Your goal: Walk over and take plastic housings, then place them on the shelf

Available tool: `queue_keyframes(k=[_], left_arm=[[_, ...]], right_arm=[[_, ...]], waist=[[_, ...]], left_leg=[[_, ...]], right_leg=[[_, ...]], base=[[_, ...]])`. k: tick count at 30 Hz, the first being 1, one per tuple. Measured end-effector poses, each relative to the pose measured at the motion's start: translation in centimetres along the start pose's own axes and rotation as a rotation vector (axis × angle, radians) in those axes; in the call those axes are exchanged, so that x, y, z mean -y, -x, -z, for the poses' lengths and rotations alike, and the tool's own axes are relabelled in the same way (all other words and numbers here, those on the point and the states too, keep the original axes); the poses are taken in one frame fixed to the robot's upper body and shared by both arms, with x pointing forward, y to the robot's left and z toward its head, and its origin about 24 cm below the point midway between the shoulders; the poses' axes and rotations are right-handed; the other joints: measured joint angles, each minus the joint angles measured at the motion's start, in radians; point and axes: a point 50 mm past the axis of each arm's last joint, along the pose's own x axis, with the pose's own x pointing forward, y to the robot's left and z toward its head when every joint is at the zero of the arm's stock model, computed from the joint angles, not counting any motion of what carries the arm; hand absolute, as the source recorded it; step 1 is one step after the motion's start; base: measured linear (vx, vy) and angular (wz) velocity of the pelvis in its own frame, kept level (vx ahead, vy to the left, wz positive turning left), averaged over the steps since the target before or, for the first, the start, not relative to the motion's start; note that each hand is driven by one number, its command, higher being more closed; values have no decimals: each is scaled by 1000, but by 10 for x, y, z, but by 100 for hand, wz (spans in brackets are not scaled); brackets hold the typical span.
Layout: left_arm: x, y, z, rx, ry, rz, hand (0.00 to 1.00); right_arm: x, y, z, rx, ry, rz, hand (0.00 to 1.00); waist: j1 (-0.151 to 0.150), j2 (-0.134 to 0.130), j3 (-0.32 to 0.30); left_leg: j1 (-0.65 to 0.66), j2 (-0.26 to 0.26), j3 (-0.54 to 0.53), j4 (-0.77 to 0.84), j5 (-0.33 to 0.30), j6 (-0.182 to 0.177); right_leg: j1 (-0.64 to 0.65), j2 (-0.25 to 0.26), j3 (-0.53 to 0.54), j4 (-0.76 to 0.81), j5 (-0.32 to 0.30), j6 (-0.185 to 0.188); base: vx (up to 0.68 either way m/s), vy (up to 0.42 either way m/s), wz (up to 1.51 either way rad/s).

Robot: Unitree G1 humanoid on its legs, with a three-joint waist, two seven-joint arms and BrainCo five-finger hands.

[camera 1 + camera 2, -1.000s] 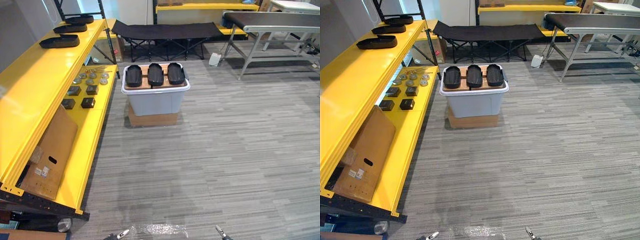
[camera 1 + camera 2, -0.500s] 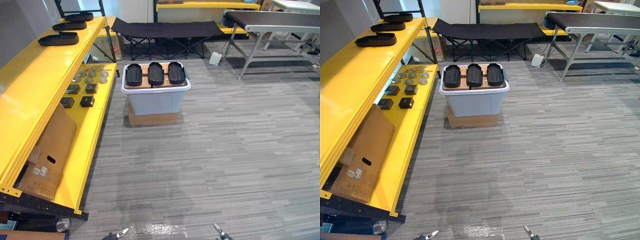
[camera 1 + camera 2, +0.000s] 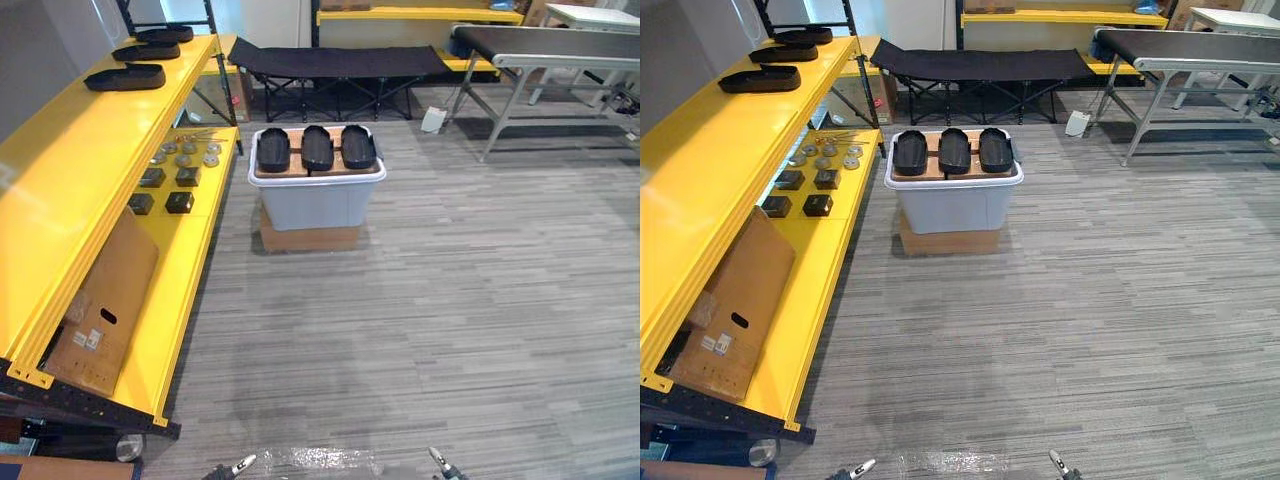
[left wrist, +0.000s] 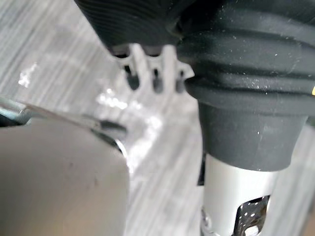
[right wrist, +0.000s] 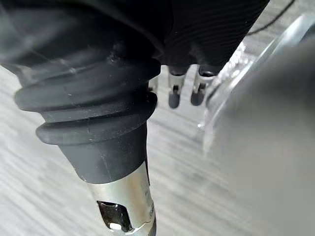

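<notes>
Three black plastic housings lie side by side on a wooden board on top of a grey-white bin, several steps ahead across the floor. Three more black housings rest on the top board of the yellow shelf along the left. My left hand hangs low at my side, fingers straight, holding nothing; one fingertip shows at the bottom of the left eye view. My right hand hangs the same way, empty, with a fingertip at the bottom edge.
The bin stands on a flat cardboard box. The shelf's lower board carries small black boxes, metal discs and a leaning cardboard sheet. A black folding cot and a conveyor table stand at the back.
The whole picture has shifted a little, so the camera has moved. The housings, bin and shelf stand as before, and both hands still hang empty.
</notes>
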Motion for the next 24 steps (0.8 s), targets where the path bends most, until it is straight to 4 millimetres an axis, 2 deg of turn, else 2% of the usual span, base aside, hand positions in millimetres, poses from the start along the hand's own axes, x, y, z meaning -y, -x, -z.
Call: queue_keyframes(k=[1, 2, 3, 4, 6, 8, 9, 10, 11, 12, 13, 14, 15, 16, 17, 18, 19, 21, 22, 23, 24], left_arm=[[0, 0, -1, 4, -1, -1, 0], [2, 0, -5, 13, -2, 3, 0], [3, 0, -7, 16, -2, 7, 0], [8, -1, -10, 27, 1, 20, 0], [16, -1, -10, 29, 27, 39, 0], [31, -1, -14, 38, 67, 81, 0], [34, -1, -14, 37, 73, 90, 0], [40, 0, -16, 46, 76, 106, 0], [48, 1, -18, 52, 109, 130, 0], [51, 1, -19, 56, 135, 140, 0], [55, 2, -16, 47, 188, 148, 0], [57, 3, -17, 63, 221, 155, 0], [58, 4, -22, 84, 230, 158, 0], [59, 5, -28, 109, 231, 168, 0], [56, 5, -31, 125, 221, 167, 0], [54, 5, -33, 134, 209, 164, 0], [52, 5, -35, 140, 172, 162, 0], [49, 6, -35, 153, 174, 155, 0], [49, 6, -36, 163, 177, 155, 0], [52, 8, -35, 174, 185, 162, 0], [52, 8, -35, 176, 188, 161, 0]], right_arm=[[1, 1, 2, 0, -2, 1, 0], [6, 2, 4, 2, -5, 10, 0], [7, 3, 5, 2, -5, 13, 0], [7, 3, 5, 3, -2, 16, 0], [9, 3, 5, -2, 18, 25, 0], [9, 4, 4, -10, 62, 18, 0], [10, 4, 3, -14, 71, 21, 0], [13, 5, 5, -26, 75, 32, 0], [14, 4, 2, -27, 80, 38, 0], [15, 4, 0, -24, 75, 40, 0], [17, 5, -4, -11, 64, 45, 0], [19, 5, -9, 2, 68, 51, 0], [20, 4, -13, 10, 72, 53, 0], [20, 3, -16, 18, 89, 59, 0], [18, 2, -16, 18, 96, 59, 0], [15, 1, -16, 21, 95, 52, 0], [4, -2, -20, 40, 98, 25, 0], [-17, -7, -29, 74, 107, -28, 0], [-25, -8, -32, 91, 105, -49, 0], [-33, -8, -38, 124, 88, -74, 0], [-37, -8, -41, 145, 53, -82, 0]], waist=[[-1, 0, 0], [-4, -1, 2], [-7, 0, 1], [-7, 3, 4], [-8, 3, 4], [-21, 3, 6], [-29, 10, 4], [-34, 11, 3], [-32, 17, -4], [-32, 29, -5], [-29, 58, -4], [-30, 75, 5], [-27, 91, 12], [-24, 105, 24], [-16, 89, 27], [-8, 77, 28], [3, 63, 26], [10, 59, 31], [18, 54, 34], [32, 54, 41], [53, 52, 46]], left_leg=[[-1, 5, -3, 13, -7, -6], [-2, 23, -19, 35, -25, -15], [-1, 31, -27, 45, -33, -21], [-1, 51, -35, 63, -52, -37], [20, 73, -37, 66, -76, -62], [68, 111, -63, 67, -118, -104], [77, 127, -81, 72, -128, -110], [84, 147, -106, 112, -130, -108], [42, 180, -121, 240, -127, -103], [11, 197, -133, 321, -123, -95], [-64, 234, -160, 521, -82, -83], [-169, 285, -183, 755, 44, -91], [-213, 320, -188, 859, 54, -94], [-287, 354, -186, 1006, 40, -90], [-345, 326, -173, 1032, 9, -94], [-369, 300, -156, 1007, -7, -99], [-420, 245, -122, 886, -29, -102], [-480, 183, -45, 638, -27, -93], [-493, 149, 0, 477, 6, -95], [-494, 115, 37, 291, 67, -95], [-495, 105, 37, 246, 163, -56]], right_leg=[[-11, -1, -4, -36, 1, 0], [-25, -7, -34, -170, 10, 4], [-28, -10, -47, -227, 21, 11], [-34, -6, -61, -333, 69, 0], [-42, 5, -59, -430, 134, -5], [-33, 9, -55, -436, 210, -12], [-34, 13, -60, -403, 235, -17], [-41, 11, -75, -317, 226, -35], [-39, 13, -96, -244, 152, -46], [-29, 17, -111, -223, 124, -52], [2, 39, -129, -200, 72, -63], [60, 68, -141, -211, 33, -79], [106, 88, -148, -233, 28, -87], [213, 120, -162, -302, 21, -98], [302, 121, -165, -368, 20, -100], [336, 114, -161, -400, 20, -99], [384, 105, -141, -455, 24, -93], [432, 98, -118, -505, 27, -88], [454, 91, -107, -528, 24, -81], [493, 91, -94, -560, 12, -63], [536, 94, -71, -582, -9, -52]], base=[[229, 56, 23], [265, 19, 27], [426, -31, 34], [356, -67, 21], [443, -134, 11], [486, -234, 38], [473, -278, 69], [490, -326, 61], [493, -364, 52], [499, -405, 33], [495, -383, 27], [500, -350, 24], [610, -348, 21], [518, -262, 13], [584, -270, 2], [436, -149, -24], [417, -106, -43], [419, 6, -44], [521, 81, -41], [530, 138, -51], [533, 171, -55]])
